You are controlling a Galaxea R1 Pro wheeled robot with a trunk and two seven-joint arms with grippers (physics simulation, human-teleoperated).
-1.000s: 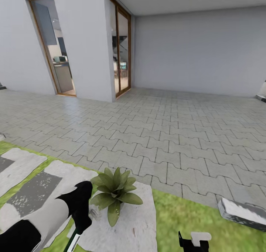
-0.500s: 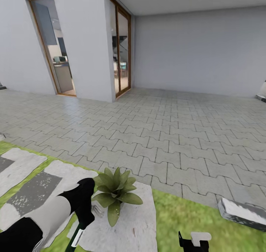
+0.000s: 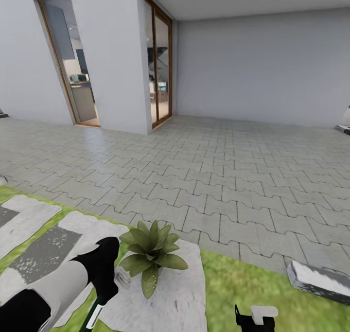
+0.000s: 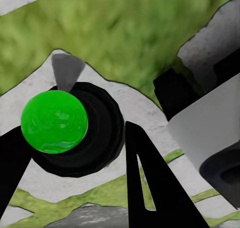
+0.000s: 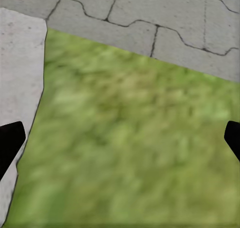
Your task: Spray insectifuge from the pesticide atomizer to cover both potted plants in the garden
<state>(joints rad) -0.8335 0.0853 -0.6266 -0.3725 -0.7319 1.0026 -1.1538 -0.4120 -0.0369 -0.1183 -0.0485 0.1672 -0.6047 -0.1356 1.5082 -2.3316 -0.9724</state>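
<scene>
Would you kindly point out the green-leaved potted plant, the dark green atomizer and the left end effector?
Green-leaved potted plant (image 3: 151,254): head view, rosette centre.
Dark green atomizer (image 4: 54,122): left wrist view, bright green round top.
Left end effector (image 4: 75,158): left wrist view, between fingertips.

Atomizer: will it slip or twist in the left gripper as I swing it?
The atomizer looks rigid and small, so it is probably light. Its round body sits between the left gripper's fingers, so it may twist there. Swing gently.
</scene>
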